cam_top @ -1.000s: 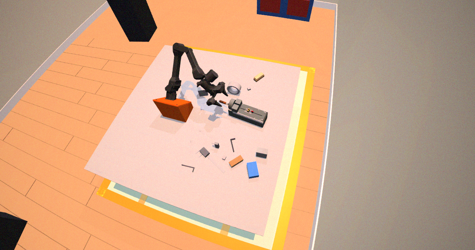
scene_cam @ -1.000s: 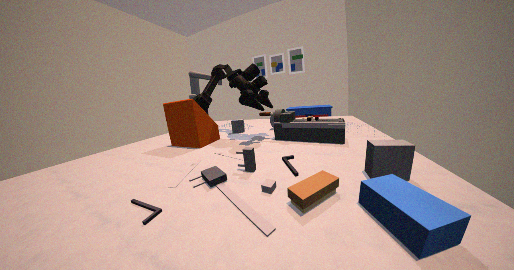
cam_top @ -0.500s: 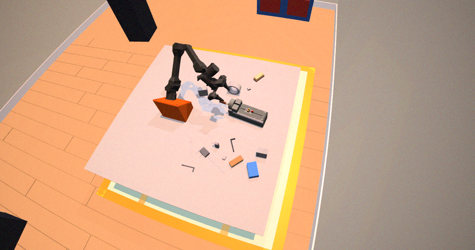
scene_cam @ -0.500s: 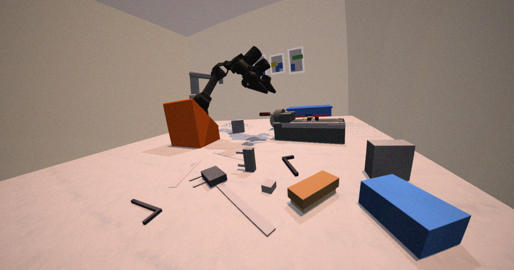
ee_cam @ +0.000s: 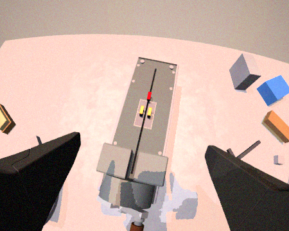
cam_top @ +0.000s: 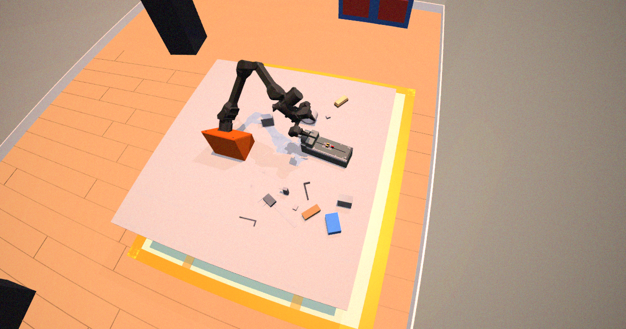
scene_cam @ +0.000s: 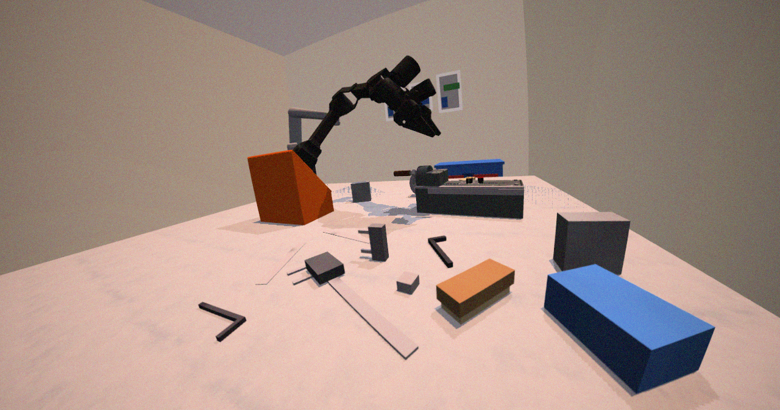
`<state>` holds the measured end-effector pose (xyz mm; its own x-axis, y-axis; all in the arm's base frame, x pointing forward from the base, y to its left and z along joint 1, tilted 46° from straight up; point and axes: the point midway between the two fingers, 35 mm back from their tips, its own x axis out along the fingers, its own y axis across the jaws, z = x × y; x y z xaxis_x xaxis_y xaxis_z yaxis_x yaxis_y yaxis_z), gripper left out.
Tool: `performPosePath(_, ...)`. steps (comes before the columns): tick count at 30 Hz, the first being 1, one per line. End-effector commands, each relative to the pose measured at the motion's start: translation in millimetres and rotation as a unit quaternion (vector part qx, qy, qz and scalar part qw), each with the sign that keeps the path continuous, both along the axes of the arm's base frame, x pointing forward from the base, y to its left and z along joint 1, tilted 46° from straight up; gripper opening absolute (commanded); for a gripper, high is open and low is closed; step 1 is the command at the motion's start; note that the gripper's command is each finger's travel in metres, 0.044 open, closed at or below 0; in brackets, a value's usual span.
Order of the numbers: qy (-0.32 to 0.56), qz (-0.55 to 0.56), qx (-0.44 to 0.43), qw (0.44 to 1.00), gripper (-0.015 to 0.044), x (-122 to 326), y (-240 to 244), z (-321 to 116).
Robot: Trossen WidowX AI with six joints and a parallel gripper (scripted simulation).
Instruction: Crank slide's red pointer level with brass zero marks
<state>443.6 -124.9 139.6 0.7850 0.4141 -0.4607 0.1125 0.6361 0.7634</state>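
Observation:
The dark machine (cam_top: pixel 325 157) (scene_cam: pixel 468 203) (ee_cam: pixel 164 96) has a long slotted top. Its red pointer (cam_top: pixel 332 146) (ee_cam: pixel 149 95) stands in the slot, a short way past the two brass marks, toward the end away from the crank. The left brass mark (ee_cam: pixel 142 110) and the right brass mark (ee_cam: pixel 149 111) sit beside the slot, level with each other. The brown crank handle (scene_cam: pixel 401 173) (ee_cam: pixel 137 226) sticks out at the near end and is cut off in the wrist view. My gripper (cam_top: pixel 308 126) (scene_cam: pixel 437 133) (ee_cam: pixel 146 145) is open and empty, above the machine's crank end, clear of the handle.
A blue block (cam_top: pixel 332 223) (scene_cam: pixel 627 320) (ee_cam: pixel 273 90), an orange block (cam_top: pixel 311 211) (scene_cam: pixel 474 284) (ee_cam: pixel 278 126) and a grey box (cam_top: pixel 345 201) (scene_cam: pixel 592 243) lie to one side. A yellow block (cam_top: pixel 341 100) (ee_cam: pixel 1 119) lies on the other side.

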Motion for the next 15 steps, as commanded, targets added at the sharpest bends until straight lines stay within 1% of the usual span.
performPosePath(1,-0.007,0.022,0.009,1.000,0.0440,21.2,-3.0,-6.2)
performPosePath(6,-0.011,0.032,0.013,0.999,0.0440,32.3,-5.0,-10.1)
performPosePath(13,-0.012,0.032,0.014,0.999,0.0440,41.2,32.2,-47.1)
performPosePath(15,-0.012,0.032,0.014,0.999,0.0440,41.6,36.4,-50.8)
